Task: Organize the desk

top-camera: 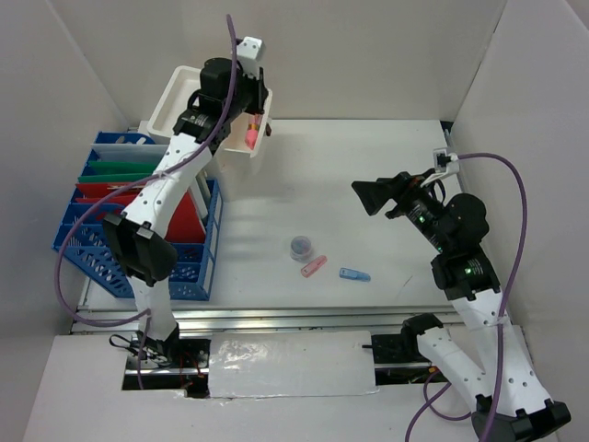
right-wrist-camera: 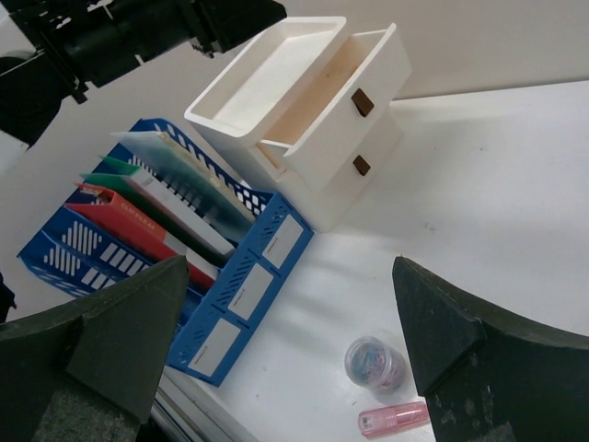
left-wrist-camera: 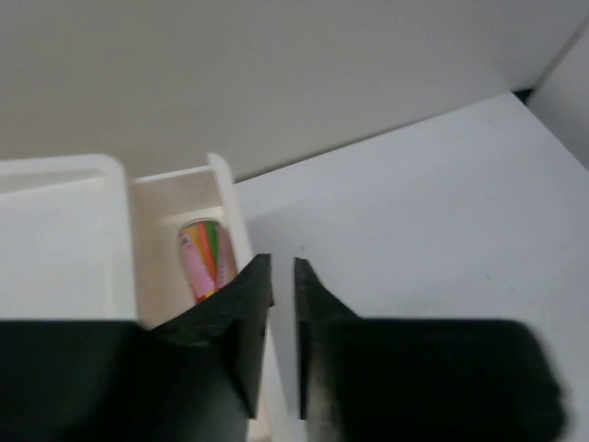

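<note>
The white desk (top-camera: 368, 166) holds a clear jar of coloured paper clips (top-camera: 301, 246), a pink clip-like item (top-camera: 314, 267) and a blue one (top-camera: 354, 274). My left gripper (top-camera: 245, 103) hovers over the open top drawer of the white drawer box (top-camera: 184, 97). In the left wrist view its jaws (left-wrist-camera: 283, 273) stand nearly together with nothing between them. A pink striped item (left-wrist-camera: 206, 258) lies in the drawer below. My right gripper (top-camera: 372, 196) is wide open and empty above the desk's middle. Its wrist view (right-wrist-camera: 291, 263) shows the jar (right-wrist-camera: 375, 362) and the pink item (right-wrist-camera: 396, 419).
A blue file rack (top-camera: 138, 221) with green, red and white folders stands at the left, against the drawer box; it also shows in the right wrist view (right-wrist-camera: 230, 276). White walls enclose the desk on three sides. A silver rail (top-camera: 294, 318) runs along the front edge.
</note>
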`<state>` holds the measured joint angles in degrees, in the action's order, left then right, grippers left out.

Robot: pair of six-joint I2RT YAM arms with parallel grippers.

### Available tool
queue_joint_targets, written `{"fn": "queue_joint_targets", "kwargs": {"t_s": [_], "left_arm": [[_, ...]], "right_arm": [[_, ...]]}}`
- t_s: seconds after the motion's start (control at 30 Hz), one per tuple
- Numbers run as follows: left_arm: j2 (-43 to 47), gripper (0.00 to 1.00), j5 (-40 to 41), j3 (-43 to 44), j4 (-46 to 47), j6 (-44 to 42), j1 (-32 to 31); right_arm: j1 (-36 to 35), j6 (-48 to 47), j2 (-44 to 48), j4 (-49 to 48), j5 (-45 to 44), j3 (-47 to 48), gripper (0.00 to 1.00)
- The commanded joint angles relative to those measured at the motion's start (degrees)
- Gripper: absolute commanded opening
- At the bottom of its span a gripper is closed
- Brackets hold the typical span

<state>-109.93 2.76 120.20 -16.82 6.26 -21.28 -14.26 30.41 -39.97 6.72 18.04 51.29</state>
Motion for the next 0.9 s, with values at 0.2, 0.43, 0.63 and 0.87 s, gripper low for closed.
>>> {"fn": "queue_joint_targets", "kwargs": {"t_s": [0.2, 0.43, 0.63, 0.87], "left_arm": [[-6.3, 0.00, -11.4, 0.8, -2.2, 4.4, -2.6], [-14.3, 0.00, -3.0, 9.9, -10.0, 2.7, -3.2], [-15.2, 0.00, 3.5, 8.6, -9.9, 1.8, -3.2], [-16.3, 0.00, 17.1, 8.2, -9.4, -2.3, -4.7]], "right_arm": [[-0.1, 0.4, 1.2, -2.8, -1.0, 0.0, 1.00], [-0.2, 0.0, 1.4, -2.6, -1.6, -0.4, 1.00], [-0.2, 0.1, 0.9, -3.4, -1.3, -0.7, 1.00], [-0.2, 0.4, 0.2, -4.3, -0.3, -1.3, 1.00]]}}
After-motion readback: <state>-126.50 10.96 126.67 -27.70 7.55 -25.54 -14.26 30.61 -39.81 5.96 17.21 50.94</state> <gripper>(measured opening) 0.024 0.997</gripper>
